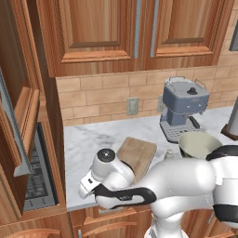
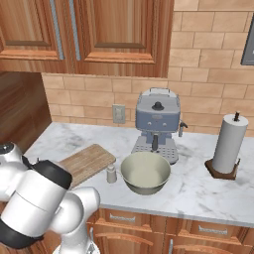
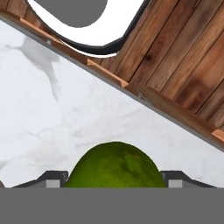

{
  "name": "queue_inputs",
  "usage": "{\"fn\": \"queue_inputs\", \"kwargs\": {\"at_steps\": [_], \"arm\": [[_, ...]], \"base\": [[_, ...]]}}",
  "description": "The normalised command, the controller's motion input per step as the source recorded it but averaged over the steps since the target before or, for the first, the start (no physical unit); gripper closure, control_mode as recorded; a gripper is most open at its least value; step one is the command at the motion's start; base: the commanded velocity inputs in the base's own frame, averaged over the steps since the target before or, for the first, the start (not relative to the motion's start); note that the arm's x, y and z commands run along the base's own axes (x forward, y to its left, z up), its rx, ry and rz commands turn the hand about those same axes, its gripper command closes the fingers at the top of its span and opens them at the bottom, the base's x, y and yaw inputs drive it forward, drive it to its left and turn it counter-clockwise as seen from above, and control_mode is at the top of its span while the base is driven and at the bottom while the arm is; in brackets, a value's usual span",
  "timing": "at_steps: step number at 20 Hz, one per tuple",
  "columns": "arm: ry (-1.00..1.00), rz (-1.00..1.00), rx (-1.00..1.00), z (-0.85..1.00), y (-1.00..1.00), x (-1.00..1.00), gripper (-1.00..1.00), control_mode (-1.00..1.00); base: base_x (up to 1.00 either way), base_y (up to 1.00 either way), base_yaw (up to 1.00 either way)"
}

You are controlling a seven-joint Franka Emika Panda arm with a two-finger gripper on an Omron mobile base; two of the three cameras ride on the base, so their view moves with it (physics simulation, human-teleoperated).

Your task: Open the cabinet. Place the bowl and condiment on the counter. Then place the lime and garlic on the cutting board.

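Claw [image 3: 114, 185] sits wide around the lime [image 3: 114, 165], which lies on the counter [image 3: 52, 131] between its tips (firm grip or not: can't tell), so confirm contact both sides, lift straight, then carry to board [image 2: 87, 162].

Rear wall [image 2: 208, 64]: tan brick tile with pale grout. A grey outlet plate [image 2: 118, 113] is set in it just above the worktop. Upper units [image 1: 135, 28]: reddish-brown raised-panel doors with vertical grey bar handles. Coffee machine [image 2: 157, 124]: blue-grey, standing against the wall. Paper-towel roll [image 2: 229, 144]: white, upright on a dark wooden base, at the far right of the right base view. Lower drawers [image 2: 163, 225]: wooden fronts with short grey handles. Floor [image 3: 183, 57]: dark wooden planks. Lighting is even, with soft shadows.
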Motion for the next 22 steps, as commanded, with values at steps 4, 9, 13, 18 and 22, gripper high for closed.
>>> {"fn": "queue_inputs", "kwargs": {"at_steps": [4,9,13,18,22], "arm": [[-0.06,-0.01,0.00,0.23,-0.01,-0.02,1.00,-1.00],[-0.01,-0.03,-0.02,0.29,-0.09,0.00,1.00,-1.00],[0.01,-0.04,-0.02,0.30,-0.22,0.01,1.00,-1.00],[0.01,-0.05,-0.01,0.18,-0.25,0.08,1.00,-1.00],[0.00,-0.06,-0.02,0.02,-0.30,0.21,1.00,-1.00]], "base": [[0.00,0.00,0.00],[0.00,0.00,0.00],[0.00,0.00,0.00],[0.00,0.00,0.00],[0.00,0.00,0.00]]}}
